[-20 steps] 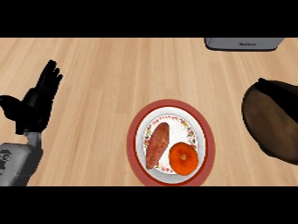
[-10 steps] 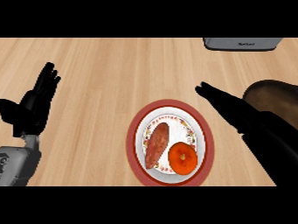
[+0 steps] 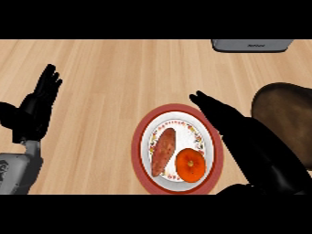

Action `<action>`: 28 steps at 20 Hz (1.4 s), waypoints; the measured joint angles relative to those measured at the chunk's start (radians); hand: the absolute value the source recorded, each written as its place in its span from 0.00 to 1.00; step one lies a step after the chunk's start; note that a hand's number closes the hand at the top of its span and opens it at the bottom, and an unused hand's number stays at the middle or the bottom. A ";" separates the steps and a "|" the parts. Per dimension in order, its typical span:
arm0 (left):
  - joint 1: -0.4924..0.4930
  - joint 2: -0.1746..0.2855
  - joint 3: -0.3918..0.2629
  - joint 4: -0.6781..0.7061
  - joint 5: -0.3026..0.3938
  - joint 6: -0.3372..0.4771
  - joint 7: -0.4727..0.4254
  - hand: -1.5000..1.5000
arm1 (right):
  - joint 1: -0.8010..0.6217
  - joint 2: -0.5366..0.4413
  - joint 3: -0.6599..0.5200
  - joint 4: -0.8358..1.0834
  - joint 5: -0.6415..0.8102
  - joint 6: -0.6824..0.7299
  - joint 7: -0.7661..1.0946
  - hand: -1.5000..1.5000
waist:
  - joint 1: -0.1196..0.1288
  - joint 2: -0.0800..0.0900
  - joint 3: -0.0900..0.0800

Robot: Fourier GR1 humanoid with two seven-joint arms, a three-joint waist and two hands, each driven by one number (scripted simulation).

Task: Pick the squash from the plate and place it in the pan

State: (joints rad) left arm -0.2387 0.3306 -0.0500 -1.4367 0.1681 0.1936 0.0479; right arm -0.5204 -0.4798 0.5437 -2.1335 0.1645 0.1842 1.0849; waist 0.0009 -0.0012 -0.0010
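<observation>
1. We see a counter (image 3: 118, 73) of pale wood, its grain running in long bands from the far edge to the near; nothing of the room beyond it shows.
2. At the far edge, towards the right corner, a grey appliance (image 3: 251, 45) carries a small mark that we cannot read.
3. A red-rimmed plate (image 3: 139, 151) with a patterned white middle lies by the near edge.
4. The squash (image 3: 190, 164), round and orange, lies on the plate's near right part, just beside a long reddish-brown vegetable (image 3: 163, 151).
5. The dark brown pan (image 3: 290, 114) sits near the right edge, well apart from the squash and partly hidden by the right arm.
6. The right hand (image 3: 233, 123) lies over the plate's right rim, fingers straight and together, pointing to the far edge and holding nothing.
7. The left hand (image 3: 33, 109) rests near the left edge, fingers up and spread; we cannot read the marks on its grey forearm (image 3: 6, 171).
</observation>
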 measured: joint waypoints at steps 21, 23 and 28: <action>0.023 -0.029 0.043 -0.041 -0.037 -0.044 0.024 0.50 | 0.113 0.104 0.062 0.190 0.099 0.096 -0.081 0.00 | 0.002 0.000 0.001; 0.021 -0.031 0.051 -0.039 -0.038 -0.050 0.024 0.50 | 0.111 0.117 0.068 0.211 0.113 0.110 -0.086 0.00 | 0.002 0.000 0.001; 0.027 -0.045 0.045 -0.057 -0.051 -0.042 0.039 0.50 | 0.096 0.108 0.101 0.267 0.146 0.152 -0.083 0.00 | 0.002 0.000 0.000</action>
State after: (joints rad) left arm -0.2121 0.2857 -0.0046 -1.4933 0.1171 0.1518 0.0868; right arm -0.4244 -0.3716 0.6448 -1.8663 0.3107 0.3365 1.0021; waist 0.0032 -0.0008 -0.0007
